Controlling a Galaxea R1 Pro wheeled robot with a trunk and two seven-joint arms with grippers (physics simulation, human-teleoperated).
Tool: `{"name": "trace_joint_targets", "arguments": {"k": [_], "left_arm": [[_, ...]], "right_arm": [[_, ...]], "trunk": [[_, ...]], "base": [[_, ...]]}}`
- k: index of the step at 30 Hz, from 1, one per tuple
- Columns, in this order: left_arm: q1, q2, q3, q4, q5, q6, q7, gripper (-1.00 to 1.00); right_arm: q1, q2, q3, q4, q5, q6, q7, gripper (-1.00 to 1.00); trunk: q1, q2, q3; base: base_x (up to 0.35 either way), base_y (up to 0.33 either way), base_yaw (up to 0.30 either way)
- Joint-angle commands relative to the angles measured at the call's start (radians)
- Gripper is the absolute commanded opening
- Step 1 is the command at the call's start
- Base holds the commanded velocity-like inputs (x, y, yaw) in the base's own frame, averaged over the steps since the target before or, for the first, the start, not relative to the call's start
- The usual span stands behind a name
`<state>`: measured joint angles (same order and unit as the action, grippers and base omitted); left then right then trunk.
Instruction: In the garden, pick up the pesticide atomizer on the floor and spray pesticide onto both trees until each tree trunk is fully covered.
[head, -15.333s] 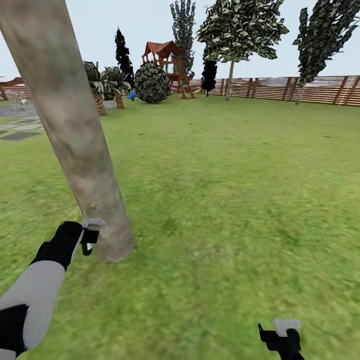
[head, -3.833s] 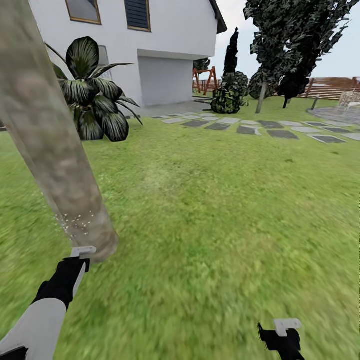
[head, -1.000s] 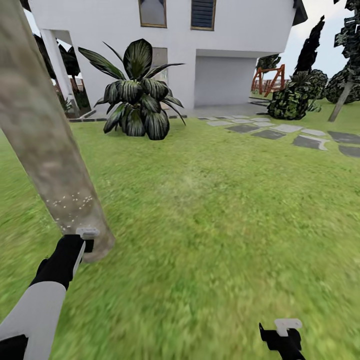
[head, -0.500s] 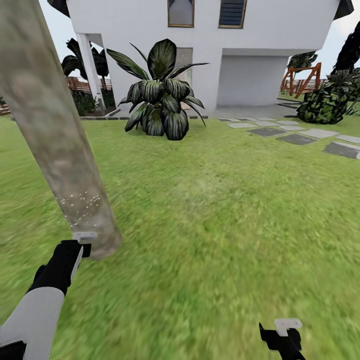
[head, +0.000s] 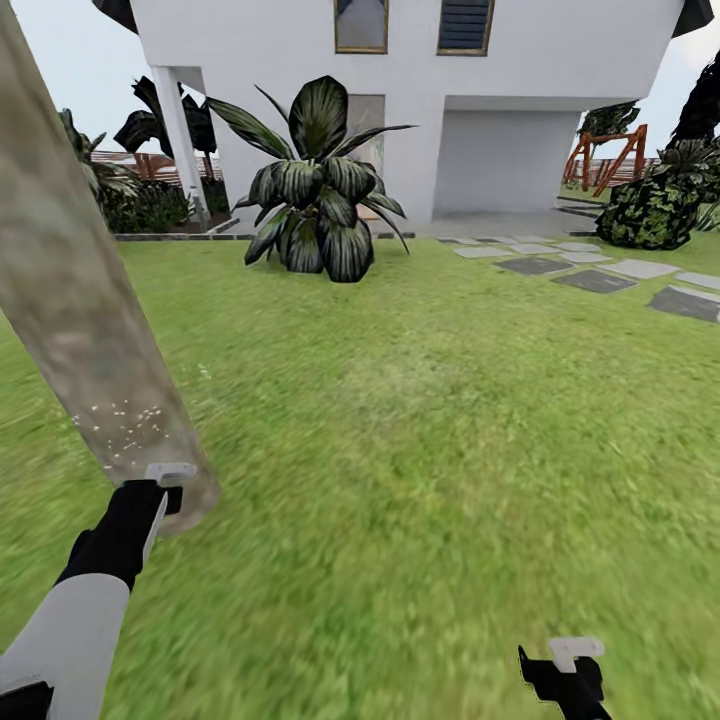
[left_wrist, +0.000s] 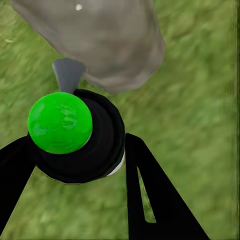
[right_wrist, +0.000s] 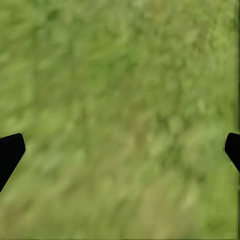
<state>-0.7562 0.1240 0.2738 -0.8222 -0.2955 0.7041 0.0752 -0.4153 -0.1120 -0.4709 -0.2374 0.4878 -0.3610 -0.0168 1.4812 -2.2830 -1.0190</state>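
Note:
A thick mottled grey-beige tree trunk (head: 75, 300) leans up the left of the head view, with white specks (head: 125, 420) low on its bark. My left gripper (head: 165, 492) is at the trunk's base, shut on the pesticide atomizer (left_wrist: 75, 135), a round dark bottle with a green top. Its grey nozzle (left_wrist: 68, 74) points at the trunk (left_wrist: 110, 40), very close to the bark. My right gripper (head: 565, 668) hangs open over bare grass with nothing between its fingers (right_wrist: 10, 152).
Lawn (head: 450, 450) stretches away to the right of the trunk. Farther off stand a big dark-leaved plant (head: 315, 190), a white house (head: 450, 100), grey stepping stones (head: 600, 278), a round bush (head: 650, 212) and a red swing frame (head: 610, 155).
The view has swung around the trunk, from fence and playset to the house. In the last half second the trunk sits slightly further left; the left gripper stays at its base with the atomizer.

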Motion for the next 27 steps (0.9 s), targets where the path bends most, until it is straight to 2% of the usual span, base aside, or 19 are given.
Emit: {"name": "trace_joint_targets", "arguments": {"k": [1,6,19,27], "left_arm": [[0.0,0.0,0.0,0.0,-0.001,0.0,0.0,-1.0],[0.0,0.004,0.001,0.0,-0.002,0.0,0.001,-1.0],[0.001,0.007,0.006,0.002,-0.005,0.0,0.002,-1.0],[0.031,0.009,0.008,0.001,-0.005,-0.001,0.002,-1.0]], "right_arm": [[0.0,0.0,0.0,0.0,0.0,0.0,0.0,1.0],[0.0,0.001,0.0,0.001,0.0,0.0,0.0,1.0],[0.0,0.002,0.0,0.0,0.0,0.0,0.0,1.0],[0.0,0.002,0.0,0.001,0.0,-0.001,0.0,1.0]], "trunk": [[0.0,0.0,0.0],[0.0,0.0,0.0],[0.0,0.0,0.0],[0.0,0.0,0.0]], "base": [[0.192,-0.234,0.0],[0.192,-0.234,0.093],[0.192,-0.234,0.272],[0.192,-0.234,0.278]]}}
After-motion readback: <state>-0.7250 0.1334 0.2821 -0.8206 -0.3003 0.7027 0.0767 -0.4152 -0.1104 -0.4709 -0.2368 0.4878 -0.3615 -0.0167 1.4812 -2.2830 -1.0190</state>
